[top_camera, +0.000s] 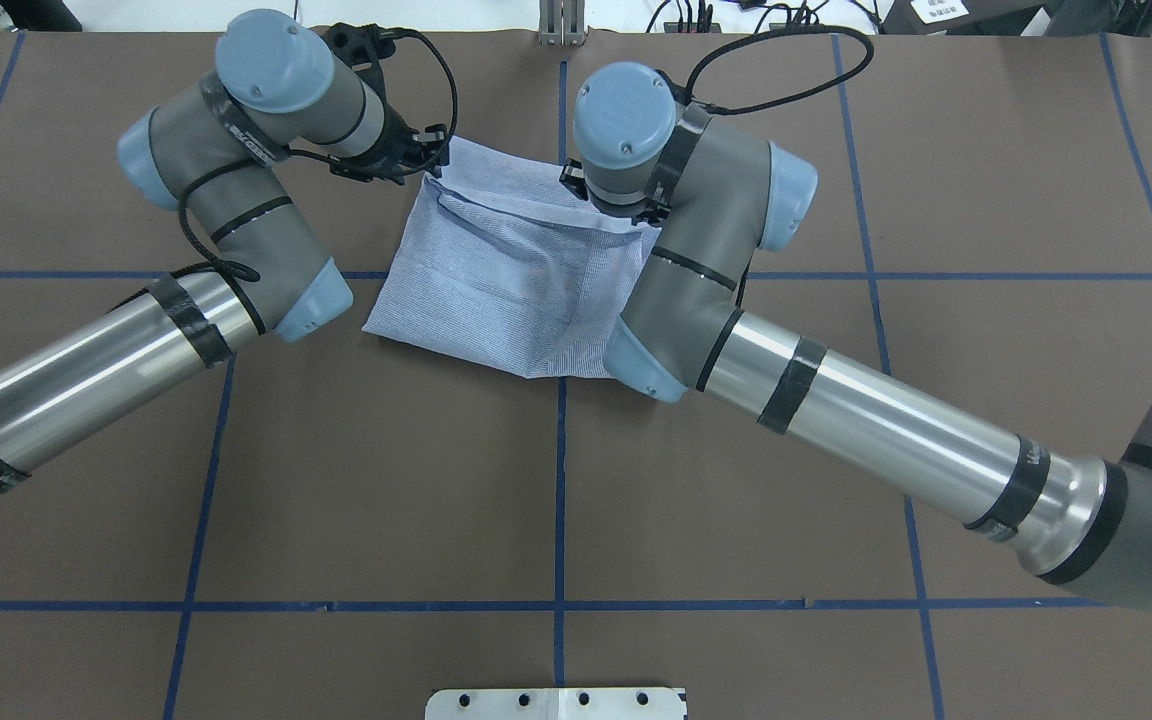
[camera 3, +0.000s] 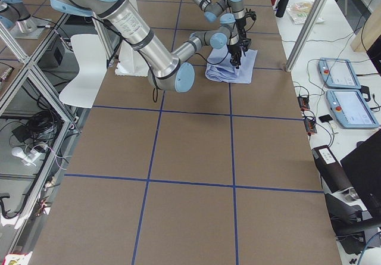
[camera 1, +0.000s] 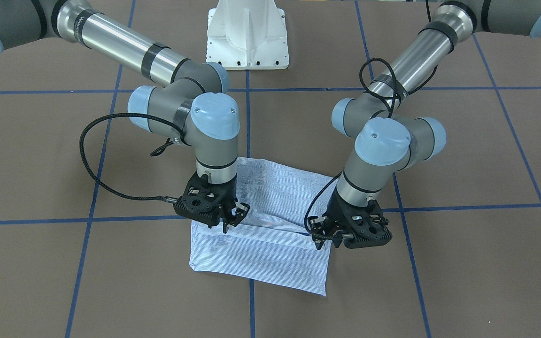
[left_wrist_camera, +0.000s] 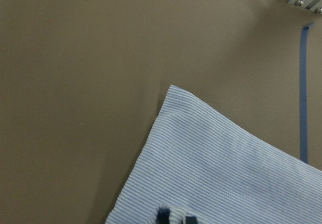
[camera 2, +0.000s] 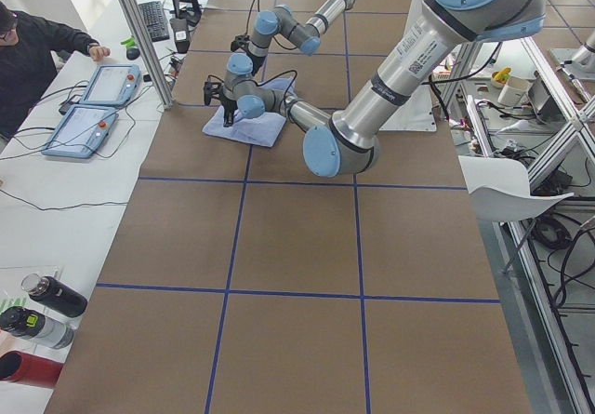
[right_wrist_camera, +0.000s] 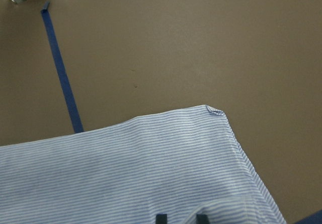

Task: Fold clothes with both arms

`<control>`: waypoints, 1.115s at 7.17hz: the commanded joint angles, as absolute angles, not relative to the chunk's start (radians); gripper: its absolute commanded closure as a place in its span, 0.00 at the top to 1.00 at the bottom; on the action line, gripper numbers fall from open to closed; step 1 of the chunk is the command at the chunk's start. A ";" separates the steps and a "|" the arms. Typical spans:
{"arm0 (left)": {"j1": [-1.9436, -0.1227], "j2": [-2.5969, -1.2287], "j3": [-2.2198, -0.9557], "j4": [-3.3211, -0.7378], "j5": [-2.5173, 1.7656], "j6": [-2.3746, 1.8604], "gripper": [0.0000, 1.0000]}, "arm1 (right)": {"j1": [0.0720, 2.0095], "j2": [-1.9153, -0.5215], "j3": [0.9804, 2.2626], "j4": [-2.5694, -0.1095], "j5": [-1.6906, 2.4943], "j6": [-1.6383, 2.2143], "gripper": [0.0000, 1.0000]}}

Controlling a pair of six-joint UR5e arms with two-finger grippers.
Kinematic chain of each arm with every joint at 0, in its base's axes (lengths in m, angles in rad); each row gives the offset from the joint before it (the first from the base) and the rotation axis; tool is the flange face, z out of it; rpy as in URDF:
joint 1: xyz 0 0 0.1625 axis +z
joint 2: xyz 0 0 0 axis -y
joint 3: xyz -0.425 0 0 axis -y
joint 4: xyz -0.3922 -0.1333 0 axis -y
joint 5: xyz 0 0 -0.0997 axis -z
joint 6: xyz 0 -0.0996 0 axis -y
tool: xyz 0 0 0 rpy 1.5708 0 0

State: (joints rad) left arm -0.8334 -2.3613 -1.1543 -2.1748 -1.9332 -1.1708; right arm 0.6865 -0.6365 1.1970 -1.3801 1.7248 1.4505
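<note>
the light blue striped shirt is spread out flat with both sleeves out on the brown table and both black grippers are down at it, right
No: the light blue striped shirt is folded into a compact rectangle, no sleeves sticking out, as the front-facing view shows. It does lie on the brown table, with the left gripper and right gripper down at it.

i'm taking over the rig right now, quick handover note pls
Left gripper: down on the shirt at one side edge, tips are opening at a small fold.
Right gripper: at the opposite edge, tips straddle fabric; grip unclear.
Shirt: compact folded rectangle lying on the table.
Done: sleeves and collar are folded out of sight.
Left: probably one last fold or a release; check the grips first.
</note>
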 commanded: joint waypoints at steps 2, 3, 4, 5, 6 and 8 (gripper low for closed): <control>-1.006 -2.130 -1.419 -2.046 -2.146 -0.746 1.00 | 0.880 -0.681 1.317 -1.611 2.001 1.051 1.00; -1.052 -2.079 -1.521 -1.926 -2.146 -0.589 1.00 | 0.938 -0.775 1.419 -1.652 2.044 0.919 1.00; -1.118 -2.021 -1.569 -1.886 -2.146 -0.430 1.00 | 1.007 -0.898 1.513 -1.657 2.090 0.778 1.00; -1.193 -1.950 -1.572 -1.884 -2.161 -0.272 1.00 | 1.087 -0.999 1.593 -1.693 2.127 0.629 1.00; -1.285 -1.883 -1.572 -1.882 -2.202 -0.126 1.00 | 1.160 -1.099 1.694 -1.771 2.141 0.436 1.00; -1.406 -1.719 -1.595 -1.900 -2.307 -0.043 1.00 | 1.264 -1.372 1.903 -1.832 2.158 0.188 1.00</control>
State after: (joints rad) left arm -1.3303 -1.8250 -1.5763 -1.8881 -2.2491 -0.0954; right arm 1.1977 -1.2102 1.7834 -1.8046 2.1427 0.3254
